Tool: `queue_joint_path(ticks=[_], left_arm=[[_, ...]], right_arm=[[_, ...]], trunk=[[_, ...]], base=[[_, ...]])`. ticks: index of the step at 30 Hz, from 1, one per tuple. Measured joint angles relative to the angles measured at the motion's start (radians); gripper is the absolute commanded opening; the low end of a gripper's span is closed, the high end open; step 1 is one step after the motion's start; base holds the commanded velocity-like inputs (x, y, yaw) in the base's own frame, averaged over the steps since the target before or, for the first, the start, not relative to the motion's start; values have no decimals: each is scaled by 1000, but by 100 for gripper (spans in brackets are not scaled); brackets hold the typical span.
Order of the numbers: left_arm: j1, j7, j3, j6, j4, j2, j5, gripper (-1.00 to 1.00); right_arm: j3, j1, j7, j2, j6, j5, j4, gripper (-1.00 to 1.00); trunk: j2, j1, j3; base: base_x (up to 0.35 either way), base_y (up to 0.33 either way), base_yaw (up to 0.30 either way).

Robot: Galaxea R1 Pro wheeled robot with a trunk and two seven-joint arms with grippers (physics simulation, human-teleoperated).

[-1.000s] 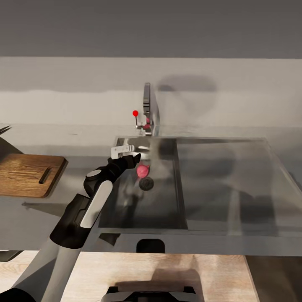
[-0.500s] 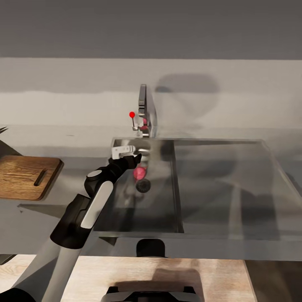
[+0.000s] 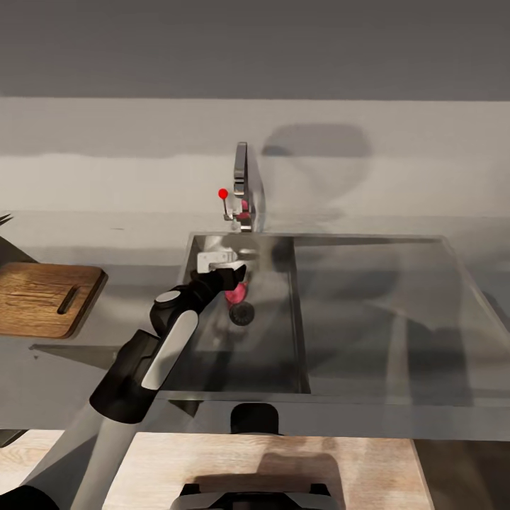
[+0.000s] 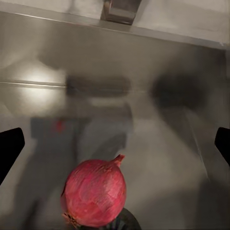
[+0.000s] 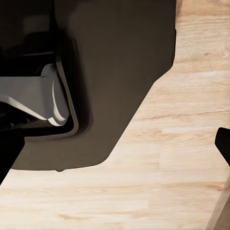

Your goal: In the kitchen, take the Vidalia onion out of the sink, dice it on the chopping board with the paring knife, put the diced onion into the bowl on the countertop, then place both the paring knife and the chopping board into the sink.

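Observation:
A red-skinned onion (image 3: 239, 292) lies on the floor of the sink (image 3: 241, 358), right beside the round drain (image 3: 242, 313). My left gripper (image 3: 231, 273) hangs inside the basin just above and to the left of the onion. In the left wrist view the onion (image 4: 96, 192) sits ahead of the open left gripper (image 4: 115, 146), whose fingertips (image 4: 9, 148) are spread wide and touch nothing. The chopping board (image 3: 44, 297) lies on the countertop (image 3: 106, 241) at the far left. My right gripper (image 5: 115, 148) hangs open over wooden floor. The paring knife and the bowl are out of view.
The chrome tap (image 3: 242, 185) with its red knob (image 3: 223, 193) stands behind the basin. The flat drainboard (image 3: 386, 319) extends to the right of it. In the right wrist view the robot's dark base (image 5: 105, 72) sits close to the gripper.
The head camera shifted a little early on. Since then my left gripper has moved right and further over the basin, closer to the onion, which has stayed put.

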Motion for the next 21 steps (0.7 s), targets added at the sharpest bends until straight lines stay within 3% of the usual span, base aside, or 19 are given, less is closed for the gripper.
queue_joint_path(ticks=[18, 21], left_arm=[[0, 0, -18, 1, 34, 4, -3, 100], [0, 0, -43, 1, 38, 3, -17, 100]], right_arm=[[0, 0, 1, 2, 0, 0, 0, 100], [0, 0, 1, 2, 1, 0, 1, 100]], trunk=[[0, 0, -23], [0, 0, -27]], base=[[0, 0, 0], [0, 0, 0]])
